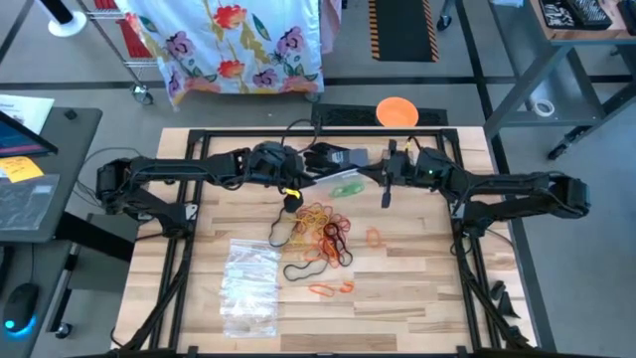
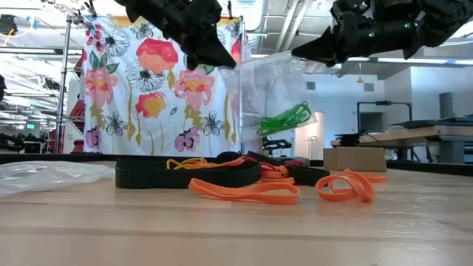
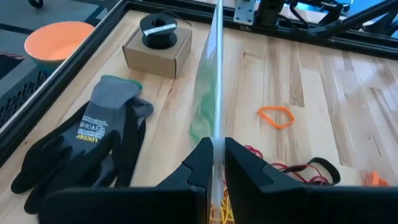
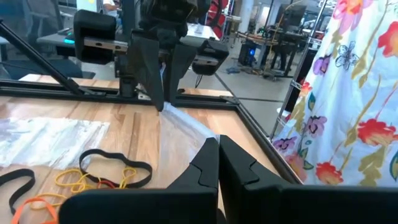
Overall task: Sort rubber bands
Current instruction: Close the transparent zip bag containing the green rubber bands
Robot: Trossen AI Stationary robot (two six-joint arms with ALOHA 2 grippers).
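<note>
Fingers on both arms are pinched tight: your left gripper clamps one top edge of a clear plastic bag, and your right gripper clamps the opposite edge, so the bag hangs between them above the far middle of the table.

Start with what lies nearest you. A pile of empty clear bags sits flat near the left. Just right of it, a few orange bands and a black band lie loose. Beyond those is the main heap of rubber bands, yellow, orange, red and black tangled together, directly below and slightly nearer than the held bag. A single orange band lies apart to the right.

Green bands are already inside the hanging bag. The relation that matters: the loose bands lie below the fingers and toward you, and the bag's mouth runs left to right between the two grippers. Neither arm is free to pick; I judge one must let go first. The left gripper hangs closer to the heap.

Farther off, a black glove, a small cardboard box with a spool on top, and an orange bowl stand clear of the work.
</note>
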